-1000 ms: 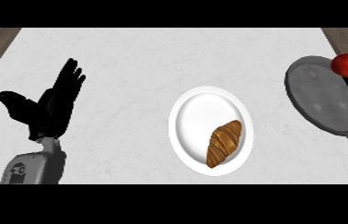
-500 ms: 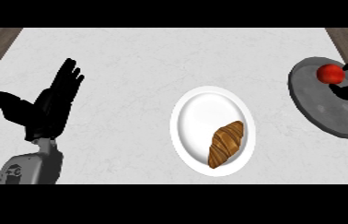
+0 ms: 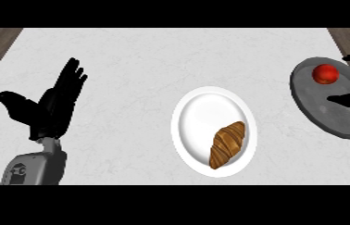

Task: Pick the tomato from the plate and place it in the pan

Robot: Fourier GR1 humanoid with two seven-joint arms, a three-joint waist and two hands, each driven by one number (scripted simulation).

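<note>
Head view, looking steeply down on a pale, lightly veined counter (image 3: 137,62). The red tomato (image 3: 325,74) lies inside the dark grey pan (image 3: 311,96), in its upper part, close to the right edge of the view; the pan itself is cut off by that edge. At the centre stands a white plate (image 3: 205,113) that carries only a brown, striped croissant (image 3: 226,144), which lies tilted in the plate's lower right part. Plate and pan are apart, with bare counter between them.

The left hand (image 3: 53,106) shows at the left side on its grey forearm (image 3: 35,168); its fingers are straight and point up, the thumb is spread to the left, and it holds nothing. It is well apart from the plate.

Of the right hand (image 3: 340,99) only small black tips show at the right edge over the pan; whether its fingers are open or closed cannot be told.

No brand, label or readable writing appears on any object; a small mark on the forearm cannot be made out.
</note>
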